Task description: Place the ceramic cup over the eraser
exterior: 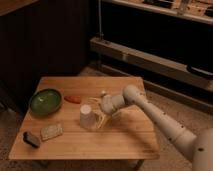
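Observation:
The white ceramic cup (88,117) stands upside down near the middle of the wooden table (125,140). My gripper (100,107) is right beside the cup's right side, at its upper edge, and the arm (150,112) reaches in from the right. I cannot tell whether it touches the cup. The eraser (31,139), a small dark block, lies at the front left corner of the table, well away from the cup.
A wide green bowl (45,100) sits at the left. A red-orange item (73,99) lies beside it. A tan rectangular pad (51,131) lies near the eraser. The gripper has pale yellowish fingers. A small white object (103,93) lies behind it.

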You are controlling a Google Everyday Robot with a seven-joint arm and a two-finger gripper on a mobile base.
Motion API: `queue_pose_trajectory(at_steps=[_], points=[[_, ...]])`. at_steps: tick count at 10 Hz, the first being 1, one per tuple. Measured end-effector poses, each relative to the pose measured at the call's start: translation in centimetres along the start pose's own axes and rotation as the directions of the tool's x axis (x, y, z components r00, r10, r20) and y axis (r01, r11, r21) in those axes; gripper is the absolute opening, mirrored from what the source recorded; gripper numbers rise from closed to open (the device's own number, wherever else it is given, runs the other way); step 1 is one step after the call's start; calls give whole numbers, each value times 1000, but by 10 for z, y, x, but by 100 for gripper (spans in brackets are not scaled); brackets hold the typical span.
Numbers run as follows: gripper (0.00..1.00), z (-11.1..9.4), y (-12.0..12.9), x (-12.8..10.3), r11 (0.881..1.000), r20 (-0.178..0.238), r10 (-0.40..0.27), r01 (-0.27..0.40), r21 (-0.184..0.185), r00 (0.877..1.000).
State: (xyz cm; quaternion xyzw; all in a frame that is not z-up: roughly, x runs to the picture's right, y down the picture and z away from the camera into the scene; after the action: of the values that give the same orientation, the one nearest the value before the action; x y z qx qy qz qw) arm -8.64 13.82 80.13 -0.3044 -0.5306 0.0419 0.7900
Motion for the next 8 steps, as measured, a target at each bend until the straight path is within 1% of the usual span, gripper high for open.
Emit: queue_pose_trajectory(at_steps=[4, 6, 8], points=[[98, 10, -22, 11, 1000, -21, 11, -11, -14, 1000], [98, 16, -29, 14, 1000, -18, 18, -18, -25, 1000], [98, 22, -31, 16, 998, -13, 34, -34, -44, 999]])
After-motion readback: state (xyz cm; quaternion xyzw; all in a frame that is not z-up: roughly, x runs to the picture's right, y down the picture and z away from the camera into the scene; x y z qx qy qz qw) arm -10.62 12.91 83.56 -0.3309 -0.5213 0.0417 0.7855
